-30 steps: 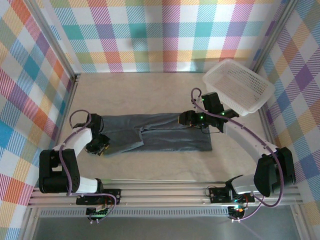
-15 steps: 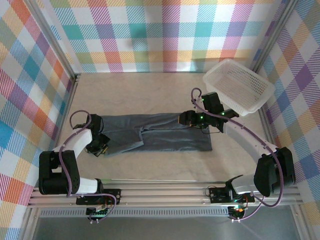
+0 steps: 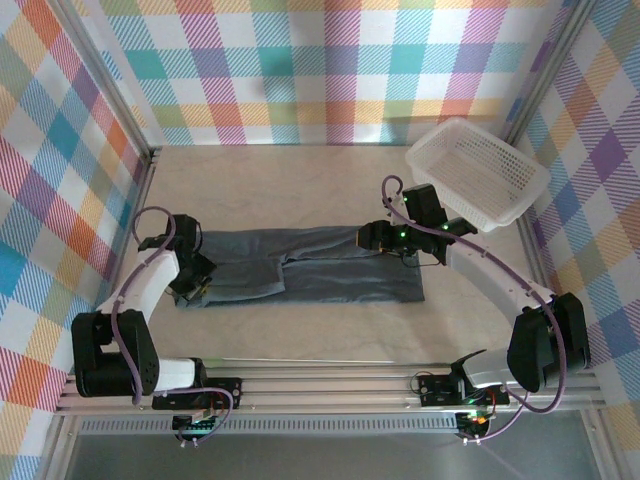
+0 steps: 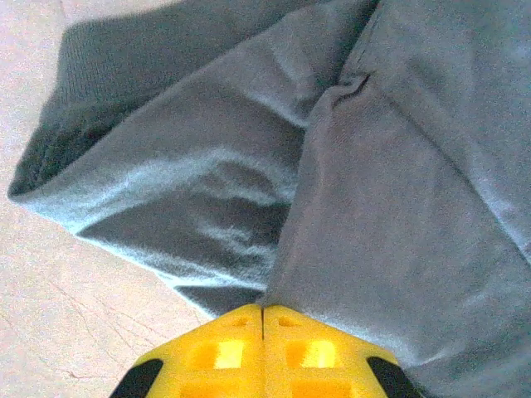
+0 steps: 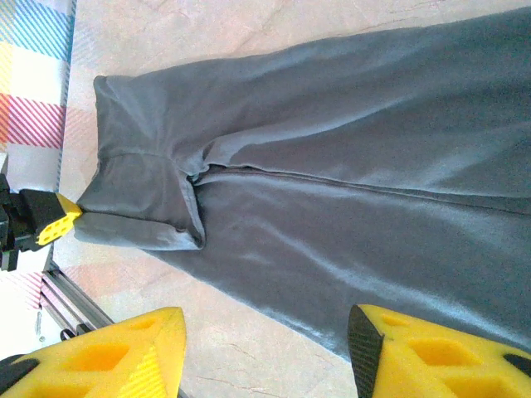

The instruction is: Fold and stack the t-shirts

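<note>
The dark grey t-shirt (image 3: 330,275) lies on the table as a long strip folded lengthwise, running left to right. My left gripper (image 3: 190,290) is at its left end, jaws pressed together with the cloth's edge pinched at their tips (image 4: 263,311); the t-shirt (image 4: 398,166) spreads away from them in soft folds. My right gripper (image 3: 368,238) hovers over the far right part of the strip, open, with nothing between its yellow fingers (image 5: 265,323). Below it the t-shirt (image 5: 332,182) shows a sleeve folded in, and the left gripper (image 5: 58,217) sits at the cloth's far corner.
A white mesh basket (image 3: 478,185) stands tilted at the back right corner. Plaid walls close in the table on three sides. The aluminium rail (image 3: 330,385) with both arm bases runs along the near edge. Bare tabletop (image 3: 280,190) lies beyond the shirt.
The left gripper has shut on the shirt's left end and risen a little. The right arm has stayed put.
</note>
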